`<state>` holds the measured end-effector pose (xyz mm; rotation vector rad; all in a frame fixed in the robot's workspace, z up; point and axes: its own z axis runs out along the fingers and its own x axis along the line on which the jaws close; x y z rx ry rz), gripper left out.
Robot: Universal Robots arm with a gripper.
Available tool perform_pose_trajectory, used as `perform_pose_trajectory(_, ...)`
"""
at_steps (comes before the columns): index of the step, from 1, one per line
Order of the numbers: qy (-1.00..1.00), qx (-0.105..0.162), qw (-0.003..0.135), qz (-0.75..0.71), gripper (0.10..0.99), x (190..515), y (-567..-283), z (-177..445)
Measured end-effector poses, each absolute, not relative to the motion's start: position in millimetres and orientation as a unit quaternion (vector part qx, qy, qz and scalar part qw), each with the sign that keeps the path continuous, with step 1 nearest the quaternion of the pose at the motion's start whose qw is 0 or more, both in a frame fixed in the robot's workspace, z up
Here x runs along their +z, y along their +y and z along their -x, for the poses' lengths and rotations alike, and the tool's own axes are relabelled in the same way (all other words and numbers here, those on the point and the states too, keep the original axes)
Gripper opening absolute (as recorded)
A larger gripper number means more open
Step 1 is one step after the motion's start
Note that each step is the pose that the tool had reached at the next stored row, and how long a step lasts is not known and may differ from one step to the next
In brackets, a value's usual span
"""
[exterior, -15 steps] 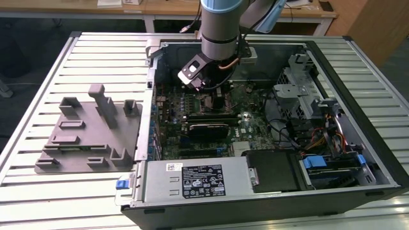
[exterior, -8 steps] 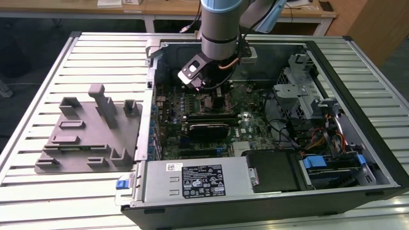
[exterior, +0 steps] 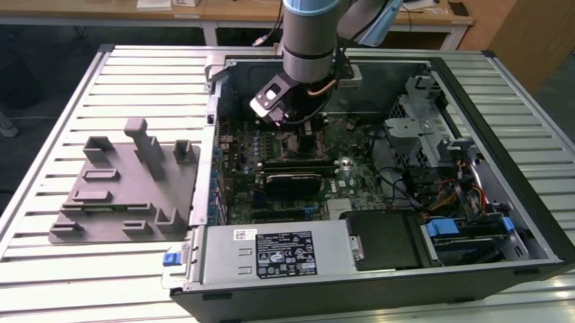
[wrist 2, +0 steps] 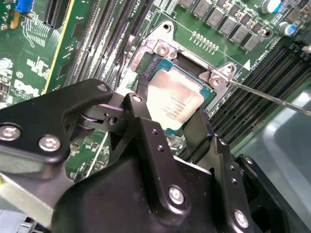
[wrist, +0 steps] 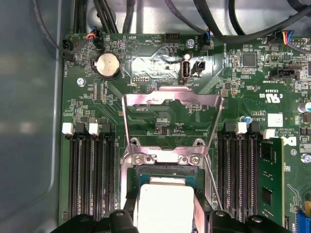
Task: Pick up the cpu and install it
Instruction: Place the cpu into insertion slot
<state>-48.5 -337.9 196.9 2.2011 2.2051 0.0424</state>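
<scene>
Second wrist view: I have the gripper (wrist 2: 170,119) grasping the cpu (wrist 2: 175,99), with one finger (wrist 2: 137,114) pressed against each of two opposite edges. The cpu sits at the socket frame (wrist 2: 161,47) on the motherboard (wrist 2: 43,73). I cannot tell whether it is fully seated or held just above. In the first wrist view the hinged plate (wrist: 141,98) stands open beyond the cpu (wrist: 163,206). In the exterior view the arm reaches down into the open computer case (exterior: 378,299).

Hazards, in my judgement:
1. Tilt. If one edge lands first, the socket contacts beneath may bend.
2. Offset or wrong rotation. The cpu would then rest on the frame rather than inside it.
3. Snagging. The thin lever (wrist 2: 272,98) lies close beside one finger and could catch it.
4. Excess downward force on a cpu that is not aligned.
</scene>
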Motion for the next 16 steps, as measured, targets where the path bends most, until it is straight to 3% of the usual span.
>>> perform_pose_trajectory(16, 0.714, 0.019, 0.008, -0.700, 0.537, 196.7, -340.0, 45.0)
